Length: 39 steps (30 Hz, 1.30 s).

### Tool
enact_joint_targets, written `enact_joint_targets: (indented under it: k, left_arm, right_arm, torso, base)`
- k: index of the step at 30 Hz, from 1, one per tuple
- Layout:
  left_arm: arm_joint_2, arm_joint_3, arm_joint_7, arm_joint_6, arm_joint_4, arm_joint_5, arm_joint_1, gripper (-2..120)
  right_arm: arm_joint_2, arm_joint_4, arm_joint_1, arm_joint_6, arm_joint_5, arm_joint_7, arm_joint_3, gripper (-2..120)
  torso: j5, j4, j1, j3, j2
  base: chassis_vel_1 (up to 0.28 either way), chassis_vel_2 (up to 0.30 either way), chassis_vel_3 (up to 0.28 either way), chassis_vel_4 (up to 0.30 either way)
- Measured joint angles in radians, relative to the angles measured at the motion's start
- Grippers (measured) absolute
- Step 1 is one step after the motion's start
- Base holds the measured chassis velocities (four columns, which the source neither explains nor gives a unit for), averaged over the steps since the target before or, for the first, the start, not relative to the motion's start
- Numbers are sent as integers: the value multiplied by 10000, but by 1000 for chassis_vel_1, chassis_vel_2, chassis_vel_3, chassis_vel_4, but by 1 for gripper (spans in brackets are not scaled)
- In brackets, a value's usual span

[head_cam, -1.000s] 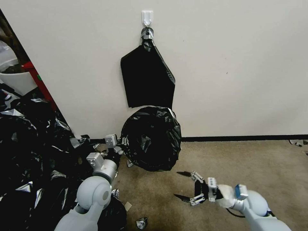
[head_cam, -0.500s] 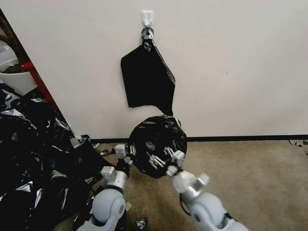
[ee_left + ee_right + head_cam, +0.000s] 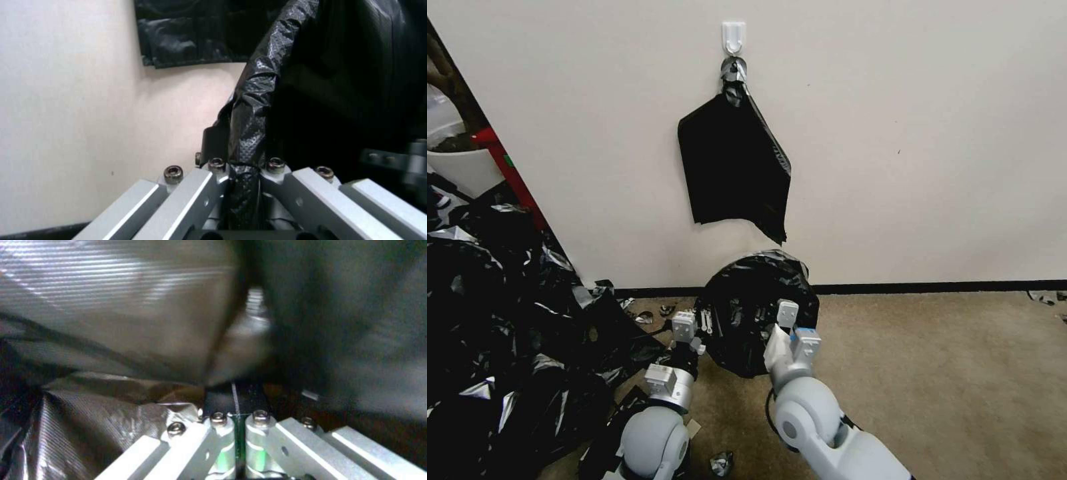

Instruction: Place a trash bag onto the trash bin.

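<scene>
Fingers: L gripper (image 3: 242, 170) pinching trash bag (image 3: 754, 293) edge; R gripper (image 3: 236, 400) pressed together inside bag.

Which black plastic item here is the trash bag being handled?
Start at the white wall hook and pass the flat black bundle hanging from it. Just below, above the carpet, the round, wrinkled, glossy trash bag is pinched by the left gripper, unlike the loose scrap heap.

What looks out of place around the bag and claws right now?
A big heap of black plastic scraps sprawls over the carpet on the robot's left, with loose bits near the baseboard. The trash bag is held up off the floor, the left claw pinching its edge, the right claw closed inside it.
</scene>
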Motion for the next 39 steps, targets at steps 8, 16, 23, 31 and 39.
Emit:
enact_joint_targets:
  k: [8,16,23,31,39]
  left_arm:
    - [-23,40,233,-319,21,564,184,1]
    - [30,44,505,-319,-152,619,392,1]
    - [91,121,628,-80,-514,567,599,1]
    - [81,257,639,-12,-713,626,727,1]
    - [112,275,670,-9,-969,627,994,1]
  right_arm:
    - [346,-992,601,-988,53,954,3,0]
    - [428,-1665,902,-1560,90,1385,323,0]
    - [202,-2076,986,-1636,-677,1375,881,0]
    - [218,-1694,559,-1421,-863,742,736,0]
    - [347,-1959,482,-1635,-52,572,611,0]
  torso:
    - [1,1,0,0,0]
    - [2,0,0,0,0]
    - [2,0,0,0,0]
    - [1,0,0,0,0]
    - [2,1,0,0,0]
  base:
    - [0,0,0,0]
    - [0,0,0,0]
    - [0,0,0,0]
    - [0,0,0,0]
    - [0,0,0,0]
